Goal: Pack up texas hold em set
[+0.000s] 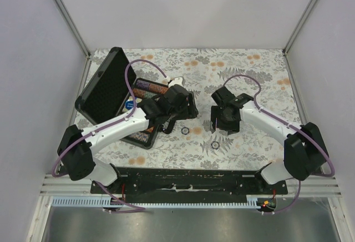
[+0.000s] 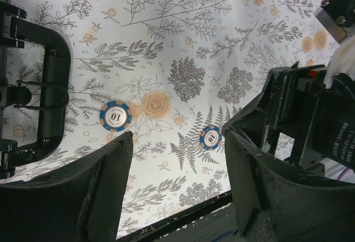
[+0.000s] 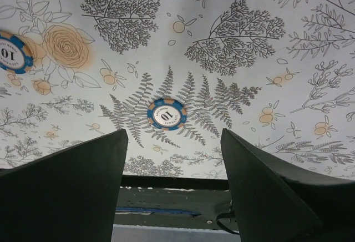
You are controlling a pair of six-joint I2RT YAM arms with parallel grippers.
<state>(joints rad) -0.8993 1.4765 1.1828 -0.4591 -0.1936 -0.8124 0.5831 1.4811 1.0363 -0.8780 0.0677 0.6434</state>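
The black briefcase (image 1: 105, 84) lies open at the left, its lid raised and rows of chips (image 1: 148, 90) in its tray. Its handle shows in the left wrist view (image 2: 52, 103). Two loose blue "10" chips lie on the cloth: one (image 1: 184, 130) (image 2: 115, 115) (image 3: 10, 53) beside the case, one (image 1: 215, 144) (image 2: 211, 137) (image 3: 166, 114) further right. My left gripper (image 1: 173, 117) (image 2: 177, 136) is open and empty above the cloth, between the two chips. My right gripper (image 1: 224, 124) (image 3: 173, 136) is open and empty above the right chip. I cannot make out the card deck or the triangle.
The floral tablecloth (image 1: 244, 75) covers the table. The table's front edge (image 3: 177, 183) lies just beyond the right chip. The right arm's gripper body (image 2: 310, 114) is close to my left gripper's right finger. Grey walls enclose the sides.
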